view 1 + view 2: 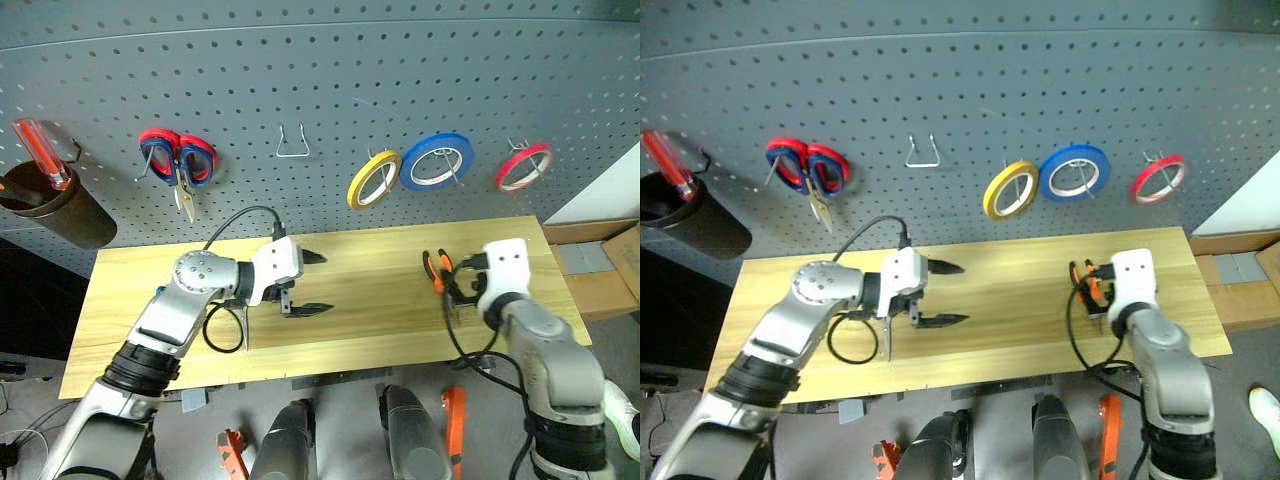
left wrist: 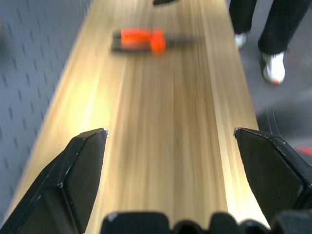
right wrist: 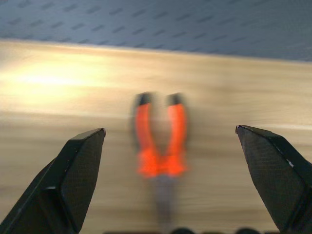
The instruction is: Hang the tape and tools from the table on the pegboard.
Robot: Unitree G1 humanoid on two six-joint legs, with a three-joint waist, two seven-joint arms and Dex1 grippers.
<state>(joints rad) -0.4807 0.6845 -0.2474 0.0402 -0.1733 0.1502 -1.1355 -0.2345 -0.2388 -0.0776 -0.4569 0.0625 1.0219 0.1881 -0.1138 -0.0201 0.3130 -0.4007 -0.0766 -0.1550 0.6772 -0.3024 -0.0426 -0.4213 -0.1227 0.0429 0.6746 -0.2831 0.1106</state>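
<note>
Orange-and-black-handled pliers (image 1: 437, 268) lie on the right part of the light wooden table (image 1: 360, 320), handles toward the dark grey pegboard (image 1: 330, 70). My right gripper (image 3: 169, 130) hovers just in front of them, open, and the pliers (image 3: 159, 146) lie ahead between its spread fingers, untouched. My left gripper (image 1: 326, 283) is open and empty over the table's middle, pointing right toward the pliers (image 2: 141, 40). The red tape ring (image 1: 523, 166) hangs on a hook at the pegboard's right end.
On the pegboard hang red-and-blue scissors (image 1: 178, 160), an empty wire hook (image 1: 291, 143), a yellow ring (image 1: 373, 180) and a blue ring (image 1: 437, 160). A dark cup (image 1: 55, 210) at the left holds a red screwdriver. Cardboard boxes (image 1: 600, 270) sit beyond the table's right end, and a person's legs (image 2: 273, 34) stand there.
</note>
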